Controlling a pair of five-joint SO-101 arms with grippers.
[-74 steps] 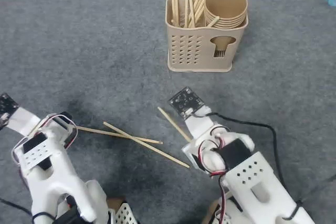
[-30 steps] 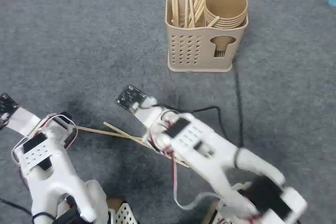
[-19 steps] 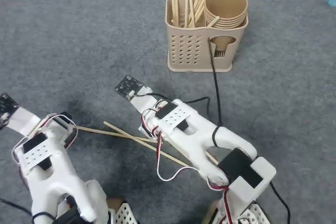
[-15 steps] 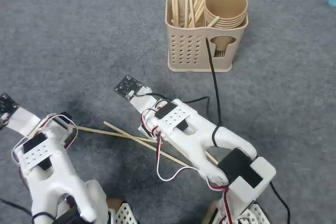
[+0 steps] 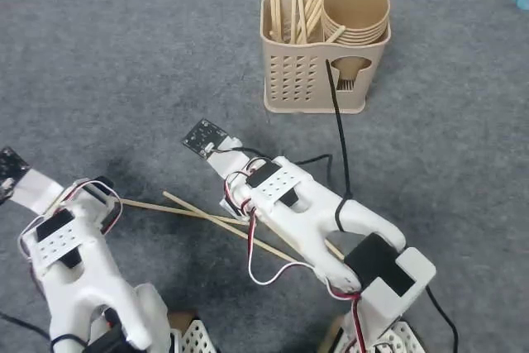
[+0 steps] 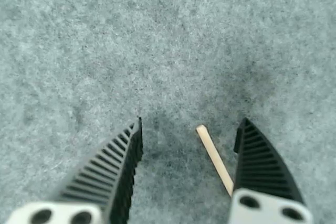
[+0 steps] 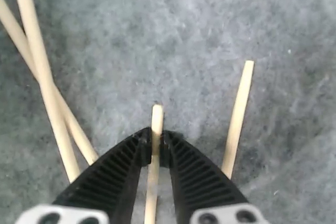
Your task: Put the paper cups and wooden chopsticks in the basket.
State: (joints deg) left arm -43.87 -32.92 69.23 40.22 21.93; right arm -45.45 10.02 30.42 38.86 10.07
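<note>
Held chopstick (image 7: pixel 156 116): pinched btwn the fingers of the right gripper (image 7: pixel 156 136), which are pressed together on it. Its tip sticks out just past the fingertips, and the rest runs back btwn the fingers. It lies low over the grey carpet (image 5: pixel 124 80); can't tell if it touches.

Either side of that gripper:
- One side: a crossed pair of chopsticks (image 7: pixel 44 77) flat on the carpet, one over the other, near the finger but apart from it.
- Other side: a single chopstick (image 7: pixel 237 116), roughly parallel to the held one and just beside the other finger. Its end reaches farther out than the held tip.

Both sit close enough to crowd the grip. Nothing lies across the held stick.

Left gripper (image 6: pixel 191 124): fingers spread wide, low over the carpet. A chopstick end (image 6: pixel 215 158) lies btwn them, well off-centre, just beside one finger and not gripped. In the high view, one stick of the crossed pair runs out to this gripper.

Basket (image 5: pixel 302 80): well apart from both grippers, far ahead of the right one and off to its side. It stands upright w/ two compartments:
- One holds upright chopsticks (image 5: pixel 276 2), fanned and leaning.
- The other holds a nested stack of paper cups (image 5: pixel 355 6), mouths up.

A black cable (image 5: pixel 339 138) from the right arm (image 5: pixel 297 212) trails over the carpet up to the basket's front wall.
</note>
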